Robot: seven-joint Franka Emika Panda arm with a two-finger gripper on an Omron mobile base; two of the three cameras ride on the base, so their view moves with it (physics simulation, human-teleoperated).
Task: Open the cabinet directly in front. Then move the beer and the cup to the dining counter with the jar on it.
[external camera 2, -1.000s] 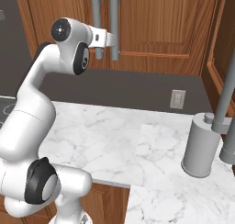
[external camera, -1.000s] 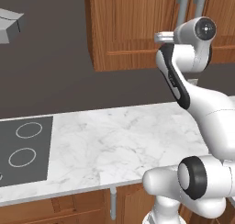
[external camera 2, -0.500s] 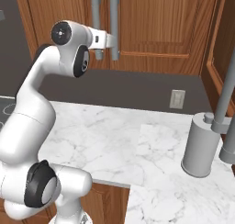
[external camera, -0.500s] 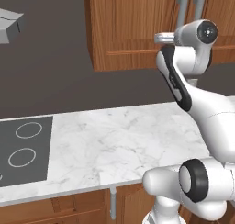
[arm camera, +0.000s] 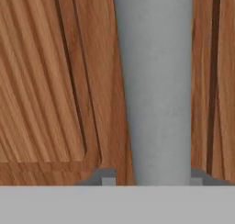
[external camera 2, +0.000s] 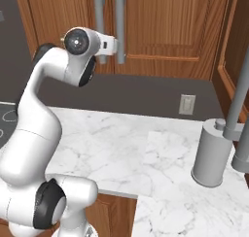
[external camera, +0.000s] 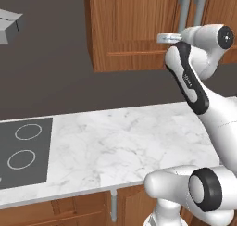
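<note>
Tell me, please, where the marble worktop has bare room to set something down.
The marble worktop lies bare from the cooktop rightward to the robot's own arm, and back to the dark wall. In the right base view its far right corner is crowded by a grey cylinder and grey pipes.

A white grey-veined marble worktop (external camera: 120,141) runs below a dark wall; a black cooktop (external camera: 23,153) with two ring burners is set into its left end; a grey cylinder (external camera 2: 212,153) stands on the worktop's right end; a wall socket (external camera 2: 186,104) sits above; a grey range hood (external camera: 9,25) hangs upper left.
</note>
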